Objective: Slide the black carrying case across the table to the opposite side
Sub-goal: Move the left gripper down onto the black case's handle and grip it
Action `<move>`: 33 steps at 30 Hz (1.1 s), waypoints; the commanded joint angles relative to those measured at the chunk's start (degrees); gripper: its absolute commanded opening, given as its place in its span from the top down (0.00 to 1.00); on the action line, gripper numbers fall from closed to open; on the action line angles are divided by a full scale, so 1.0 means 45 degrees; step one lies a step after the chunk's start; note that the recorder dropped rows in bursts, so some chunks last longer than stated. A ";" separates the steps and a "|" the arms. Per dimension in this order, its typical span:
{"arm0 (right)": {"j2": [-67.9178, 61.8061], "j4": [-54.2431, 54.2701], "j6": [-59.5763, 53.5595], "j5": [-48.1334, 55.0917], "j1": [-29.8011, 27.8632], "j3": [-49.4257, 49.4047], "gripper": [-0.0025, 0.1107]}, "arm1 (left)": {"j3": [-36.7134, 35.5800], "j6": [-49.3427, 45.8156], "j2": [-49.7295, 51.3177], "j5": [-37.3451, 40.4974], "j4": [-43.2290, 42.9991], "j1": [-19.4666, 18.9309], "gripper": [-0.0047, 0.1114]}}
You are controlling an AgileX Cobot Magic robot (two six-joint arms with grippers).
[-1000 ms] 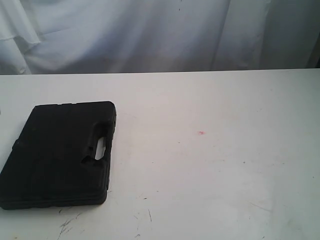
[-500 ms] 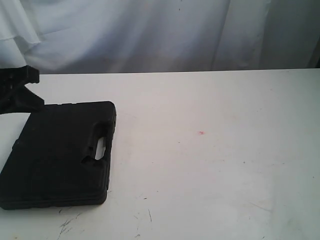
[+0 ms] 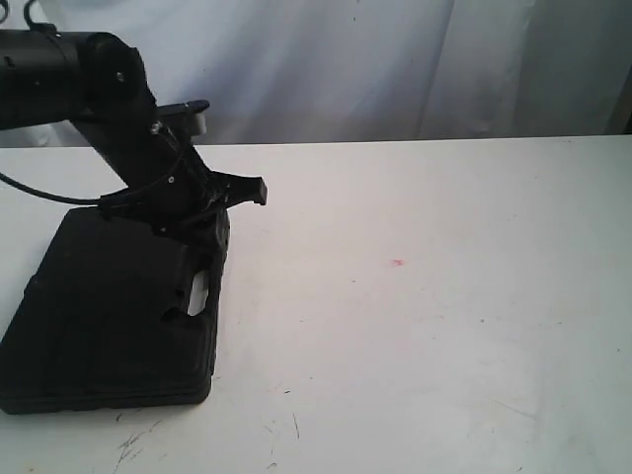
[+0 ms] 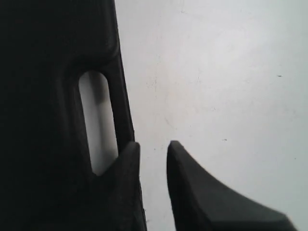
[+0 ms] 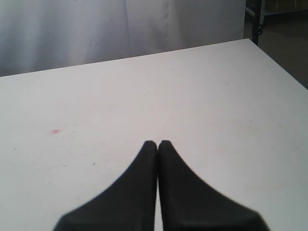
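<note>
**Left gripper at the case handle, case not yet across**

The left gripper [image 4: 151, 147] has its jaws only a narrow way apart, with bare white showing in the gap and nothing held. One finger [image 4: 126, 187] lies over the handle edge of the black case [image 3: 109, 316]. The other finger hangs over the table [image 3: 444, 326] just beside that edge. Whether either one touches anything, I cannot tell. The handle slot [image 4: 98, 120] sits just ahead of the case-side finger.

The case lies flat at the left end of the table, handle side facing the open middle. The pink spot [image 3: 397, 263] and the whole far side are well apart from it, so the slide looks yet to begin.

The right gripper [image 5: 158, 143] has its fingertips pressed together on nothing, over the bare right part of the table.

Risks, as I judge them:
- A narrow hold on the rounded handle rim could slip off once the case drags.
- Pulling from one point on the handle side could swing the case round instead of moving it straight.
- Pressing down too hard would add friction and stall it.
- The right arm may stand in the path; its height is unclear.
</note>
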State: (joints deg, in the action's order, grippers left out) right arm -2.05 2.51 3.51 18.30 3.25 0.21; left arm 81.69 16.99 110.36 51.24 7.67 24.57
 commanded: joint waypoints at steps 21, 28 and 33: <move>0.0070 -0.0128 -0.0022 -0.0010 -0.0097 -0.0046 0.98 | 0.0896 0.2448 0.2906 -0.0985 -0.1704 0.0162 0.64; 0.0070 -0.0128 -0.0022 -0.0010 -0.0097 -0.0046 0.98 | 0.0869 0.2512 0.3093 -0.1046 -0.2032 0.0162 0.67; 0.0070 -0.0128 -0.0022 -0.0010 -0.0097 -0.0046 0.98 | 0.0871 0.2294 0.3093 -0.1218 -0.1704 0.0162 0.96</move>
State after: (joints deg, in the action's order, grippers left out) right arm -2.05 2.51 3.51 18.30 3.25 0.21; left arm 85.58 27.85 124.09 46.82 -0.68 24.95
